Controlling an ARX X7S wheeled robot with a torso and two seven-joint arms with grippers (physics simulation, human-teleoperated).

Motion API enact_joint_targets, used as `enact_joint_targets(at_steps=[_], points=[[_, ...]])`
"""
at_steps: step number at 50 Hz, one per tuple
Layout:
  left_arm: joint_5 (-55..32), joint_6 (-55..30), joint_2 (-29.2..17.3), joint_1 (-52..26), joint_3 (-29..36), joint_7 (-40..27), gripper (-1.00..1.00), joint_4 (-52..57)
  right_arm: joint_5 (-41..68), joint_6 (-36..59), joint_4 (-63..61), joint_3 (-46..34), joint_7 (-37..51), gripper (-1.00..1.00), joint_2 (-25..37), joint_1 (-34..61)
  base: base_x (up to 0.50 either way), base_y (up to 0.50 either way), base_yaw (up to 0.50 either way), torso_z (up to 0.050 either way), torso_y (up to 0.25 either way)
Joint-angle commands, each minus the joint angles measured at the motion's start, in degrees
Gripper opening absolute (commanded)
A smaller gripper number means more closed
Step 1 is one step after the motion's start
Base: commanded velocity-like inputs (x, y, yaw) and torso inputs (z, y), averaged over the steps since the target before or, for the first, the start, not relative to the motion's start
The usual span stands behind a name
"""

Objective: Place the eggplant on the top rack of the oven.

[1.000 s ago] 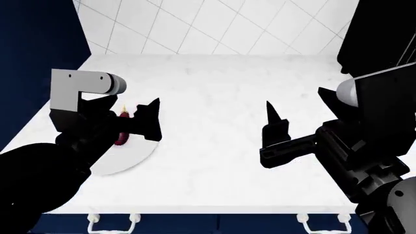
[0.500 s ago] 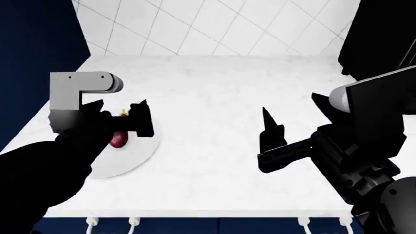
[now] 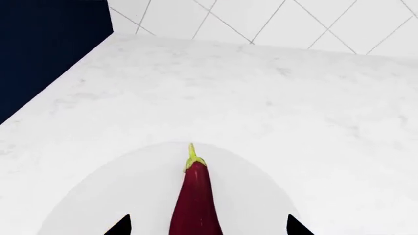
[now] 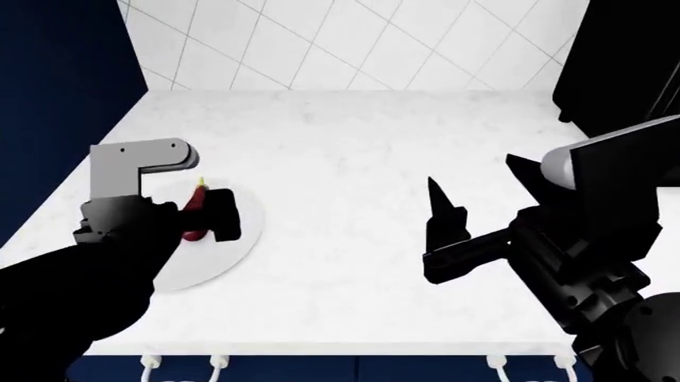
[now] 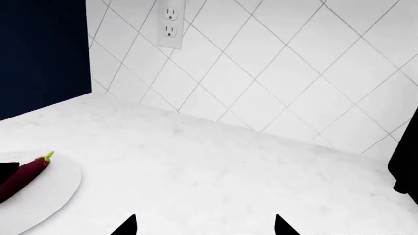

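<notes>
- On the white marble bench, toward our left side, the eggplant is lying flat on a round white plate, its yellow-green stem tip pointing toward the tiled wall.
- We are holding our left hand low over the plate, its two dark fingertips showing on either side of the eggplant with a clear gap to the purple skin on each side, so the hand is spread open and gripping nothing.
- From the head view, our left hand is sitting right over the eggplant, covering most of it; only part of the body and the stem are peeking out past the black fingers.
- We are keeping our right hand above bare bench, well apart from the plate, with one pointed finger standing upright and the other set away from it.
- Through the right wrist camera, the two fingertips of that hand are showing wide apart with only bench between them, so it is open and empty.
- At the far edge of that view, the eggplant is resting on the plate.
- Up on the tiled wall, a white power outlet is sitting near the dark blue panel.
</notes>
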Motion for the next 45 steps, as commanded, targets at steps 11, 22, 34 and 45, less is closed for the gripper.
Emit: enact_joint_targets(at_steps=[11, 22, 34, 45], points=[[2.17, 3.19, -0.35, 0.81, 3.23, -2.63, 1.0, -5.85, -2.93, -1.14, -1.51, 1.72, -2.93, 1.0, 0.71, -2.69, 0.0, 0.0, 0.0, 0.0, 0.0], [3.28, 5.48, -0.84, 0.88, 6.8, -1.29, 1.0, -9.38, -4.95, -1.68, -1.43, 1.92, -4.85, 1.0, 0.5, -3.84, 0.0, 0.0, 0.0, 0.0, 0.0], [2.34, 5.28, -0.91, 1.19, 7.64, -1.18, 1.0, -10.05, -4.94, -2.84, -1.93, 2.32, -4.77, 1.0, 1.42, -5.09, 0.0, 0.0, 0.0, 0.0, 0.0], [2.61, 6.1, -0.96, 1.27, 8.24, -1.51, 1.0, -11.91, -5.11, -3.43, -1.8, 1.64, -4.66, 1.0, 1.71, -4.95, 0.0, 0.0, 0.0, 0.0, 0.0]])
